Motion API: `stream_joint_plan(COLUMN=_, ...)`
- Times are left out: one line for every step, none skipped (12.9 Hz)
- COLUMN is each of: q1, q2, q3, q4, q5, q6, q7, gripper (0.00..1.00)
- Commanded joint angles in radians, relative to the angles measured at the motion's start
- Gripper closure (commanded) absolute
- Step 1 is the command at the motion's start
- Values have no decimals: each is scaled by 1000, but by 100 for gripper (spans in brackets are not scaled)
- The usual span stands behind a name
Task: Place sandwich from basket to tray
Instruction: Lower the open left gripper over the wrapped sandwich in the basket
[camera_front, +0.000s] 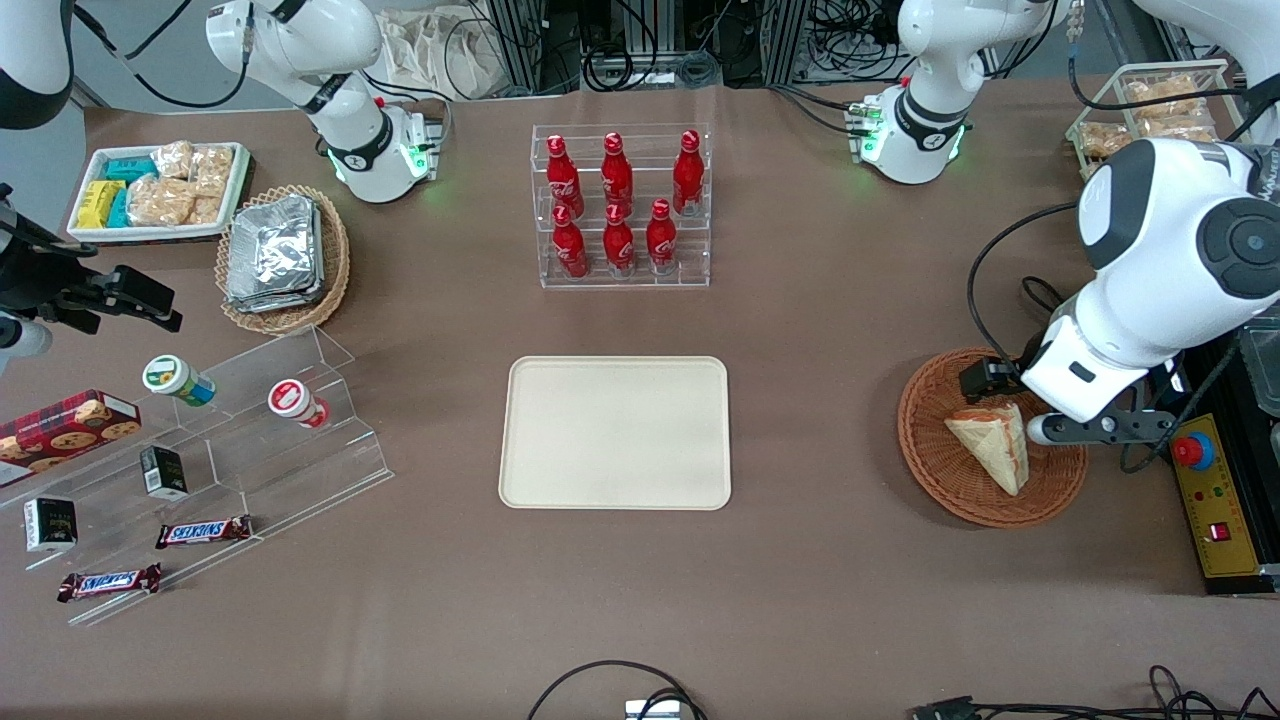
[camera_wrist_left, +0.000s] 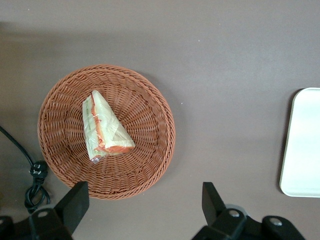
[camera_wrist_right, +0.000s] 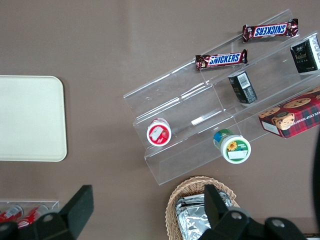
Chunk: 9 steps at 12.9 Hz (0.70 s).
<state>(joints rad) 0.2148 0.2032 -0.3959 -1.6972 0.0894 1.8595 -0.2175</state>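
Observation:
The sandwich, a pale wedge with red and green filling along its edge, lies in the round reddish-brown wicker basket toward the working arm's end of the table. In the left wrist view the sandwich lies near the middle of the basket. My left gripper hovers above the basket's edge that is farther from the front camera. In the left wrist view the gripper is open wide and empty. The cream tray lies bare at the table's middle; its edge also shows in the left wrist view.
A clear rack of red bottles stands farther from the front camera than the tray. A yellow control box with a red button lies beside the basket. A clear stepped shelf with snacks and an oval basket of foil packets lie toward the parked arm's end.

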Motion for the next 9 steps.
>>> stream_joint_plan(q1=-5, q2=12, q3=-3, q4=30, q5=6, q6=-31, q7=-49, gripper=0)
stream_joint_plan(q1=-5, q2=12, q3=-3, q4=28, q5=6, q6=-32, q7=-81, gripper=0)
stream_joint_plan(q1=-5, q2=13, q3=-1, q4=28, q5=6, q6=-34, q7=-91, gripper=0)
stream_joint_plan(q1=-5, q2=16, q3=-1, q4=27, q5=7, q6=-39, q7=-91, gripper=0)
stream_joint_plan(q1=-2, q2=28, q3=0, q4=24, q5=10, q6=-39, q7=-92, gripper=0)
stream_joint_plan(q1=1, q2=35, q3=3, q4=11, q5=12, q6=-33, q7=-109, gripper=0)
stream_joint_plan(q1=9, q2=33, q3=6, q4=-19, q5=10, q6=-13, q7=-158, gripper=0)
stream_joint_plan(q1=11, q2=32, q3=8, q4=-51, q5=10, q6=19, q7=-242, gripper=0)
stream_joint_plan(q1=15, q2=28, q3=8, q4=-88, q5=12, q6=47, q7=-316, gripper=0)
